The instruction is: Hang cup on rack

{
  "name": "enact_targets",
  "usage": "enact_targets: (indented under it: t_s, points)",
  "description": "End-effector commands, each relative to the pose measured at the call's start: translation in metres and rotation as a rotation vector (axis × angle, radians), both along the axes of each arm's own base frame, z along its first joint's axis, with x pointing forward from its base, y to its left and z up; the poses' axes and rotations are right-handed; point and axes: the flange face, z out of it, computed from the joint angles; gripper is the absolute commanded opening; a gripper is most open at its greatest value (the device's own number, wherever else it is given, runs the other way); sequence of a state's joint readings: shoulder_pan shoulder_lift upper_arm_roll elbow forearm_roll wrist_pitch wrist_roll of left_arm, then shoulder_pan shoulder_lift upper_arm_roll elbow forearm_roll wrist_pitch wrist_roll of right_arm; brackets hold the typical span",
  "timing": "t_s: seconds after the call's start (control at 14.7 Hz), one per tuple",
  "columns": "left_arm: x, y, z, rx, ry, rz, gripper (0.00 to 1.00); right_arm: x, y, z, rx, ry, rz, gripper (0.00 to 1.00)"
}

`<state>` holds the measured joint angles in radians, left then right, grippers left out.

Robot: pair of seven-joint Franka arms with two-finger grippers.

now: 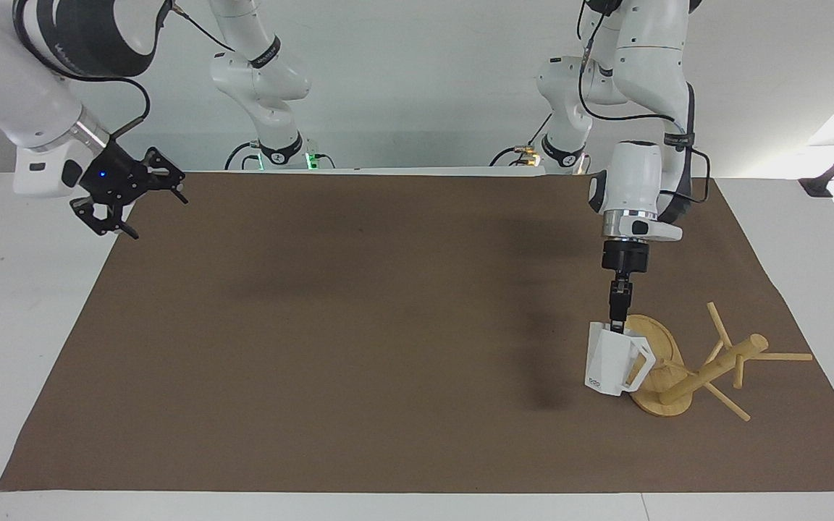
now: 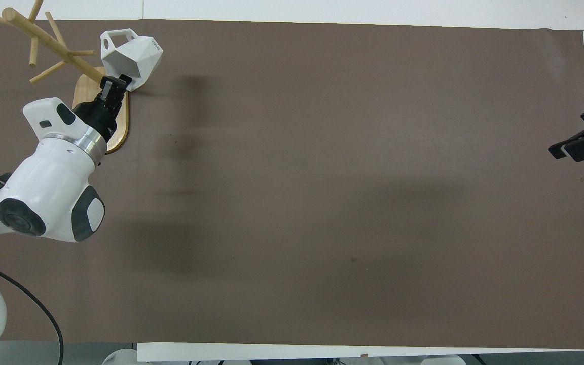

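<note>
Facing view: left fingers (image 1: 617, 323) pinch empty cup (image 1: 609, 365) rim; right fingers (image 1: 143, 197) spread.

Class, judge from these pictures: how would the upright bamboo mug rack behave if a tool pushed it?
The light bamboo mug rack stands upright, resting flat on its oval base, so it would probably slide if pushed low and tip if pushed high. It looks stiff and light. The slim pegs might snap under force.
</note>
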<state>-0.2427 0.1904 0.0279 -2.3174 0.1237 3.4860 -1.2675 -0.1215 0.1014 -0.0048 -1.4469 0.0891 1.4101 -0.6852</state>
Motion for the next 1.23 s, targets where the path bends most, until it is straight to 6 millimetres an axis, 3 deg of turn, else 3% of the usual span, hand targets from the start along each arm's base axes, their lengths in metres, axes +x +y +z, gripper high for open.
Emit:
enact_targets:
  t_s: [0.0,0.14,0.41,0.61,0.82,1.16]
  points:
    - [0.008,0.009,-0.008,0.010,0.001,0.003,0.00,-0.014,-0.006,0.019,-0.103,0.034,-0.175,1.00]
    - [0.010,0.018,-0.014,0.032,0.007,-0.002,0.00,-0.018,0.003,0.018,-0.182,0.066,-0.300,1.00]
    - [0.014,0.031,-0.017,0.046,0.010,0.006,0.00,-0.040,-0.018,0.019,-0.199,0.106,-0.492,1.00]
    - [0.019,0.031,-0.012,0.044,-0.005,0.008,0.00,-0.059,-0.019,0.020,-0.194,0.113,-0.511,1.00]
    - [0.018,0.049,-0.017,0.043,0.009,0.040,0.00,-0.056,-0.010,0.022,-0.209,0.104,-0.585,1.00]
    - [0.017,0.080,-0.024,0.048,0.039,0.094,0.00,-0.057,-0.017,0.021,-0.215,0.106,-0.597,1.00]
